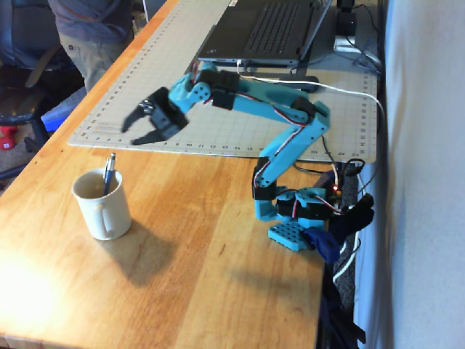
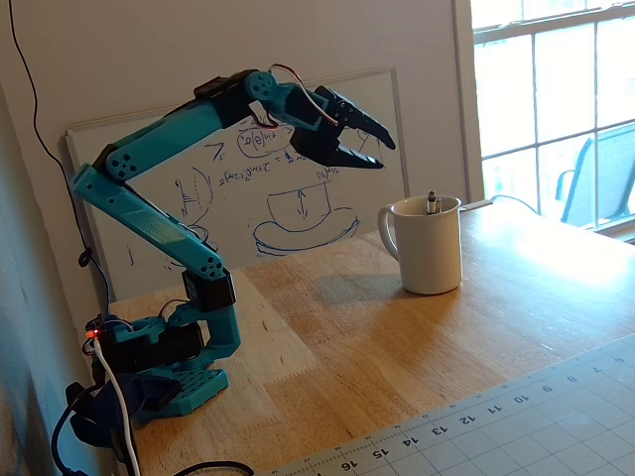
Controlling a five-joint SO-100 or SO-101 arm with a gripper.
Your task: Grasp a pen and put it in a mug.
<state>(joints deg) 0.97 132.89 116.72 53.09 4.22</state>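
Cream-white ceramic, the mug [image 1: 102,204] [image 2: 429,244] stands on the wooden table [image 1: 211,262] near its left edge in a fixed view, the pen [image 1: 108,173] [image 2: 432,202] upright inside. Raised apart, the gripper [image 1: 136,129] [image 2: 380,153] is empty, jaws spread.

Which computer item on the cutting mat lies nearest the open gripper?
The black mouse, just behind the gripper in that fixed view; the laptop sits farther back.

One cream-white mug [image 1: 102,204], one pen [image 1: 108,172], one laptop [image 1: 267,30], one computer mouse [image 1: 213,87], one cutting mat [image 1: 182,69], one whiteboard [image 2: 298,169].
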